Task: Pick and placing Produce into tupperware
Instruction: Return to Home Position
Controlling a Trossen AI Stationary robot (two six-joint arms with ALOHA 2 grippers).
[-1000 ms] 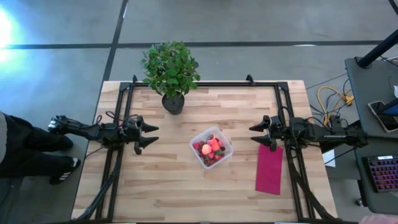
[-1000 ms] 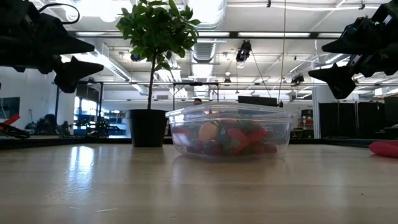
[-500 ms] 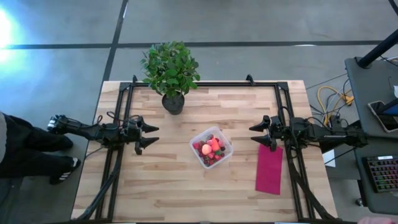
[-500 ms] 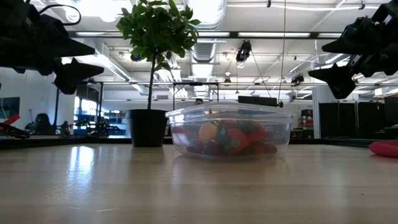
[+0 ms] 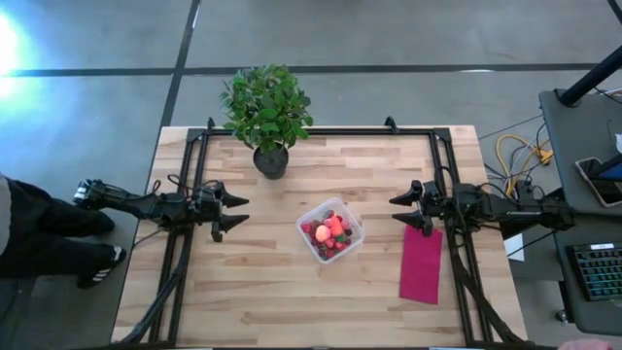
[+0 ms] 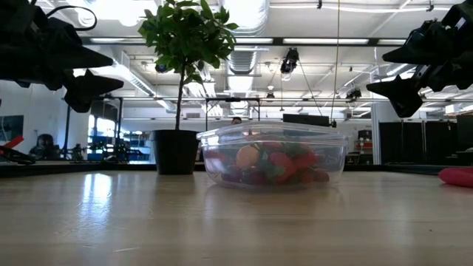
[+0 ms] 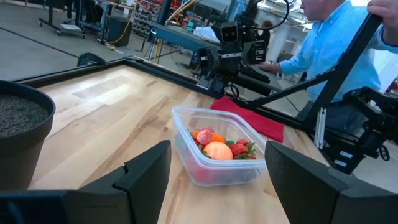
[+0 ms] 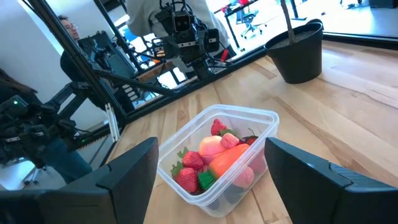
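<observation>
While tupperware (image 5: 330, 230) sits mid-table, jaws gape either side.

Bright, even indoor light from ceiling strip lights (image 6: 355, 42), white glare on the floor (image 5: 8, 44) at the high view's left edge, pale sheen on the table (image 6: 96, 199), soft glints on the tupperware (image 6: 273, 137)

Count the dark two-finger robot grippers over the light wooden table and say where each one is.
2. The left gripper hangs open left of the clear plastic tupperware; the right gripper hangs open right of it, by the magenta cloth.
</observation>
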